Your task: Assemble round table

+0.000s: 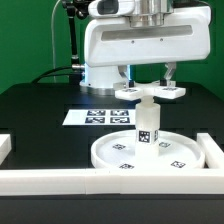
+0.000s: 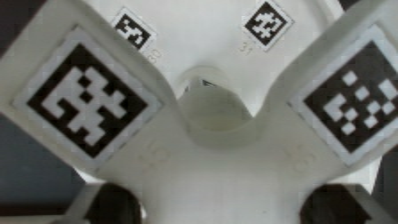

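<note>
The large rimmed round disc lies flat at the front of the table. The short cylindrical leg stands upright on its middle. The cross-shaped base sits level on top of the leg. My gripper comes down from above, with a finger on each side of the base. In the wrist view the base fills the frame with its tagged arms, and a round hollow shows at its centre. The dark fingertips press the base's white middle between them at my gripper.
The marker board lies flat behind the disc. A long white border rail runs along the front, with another at the exterior view's right and a short piece at its left. The arm's white body stands at the back.
</note>
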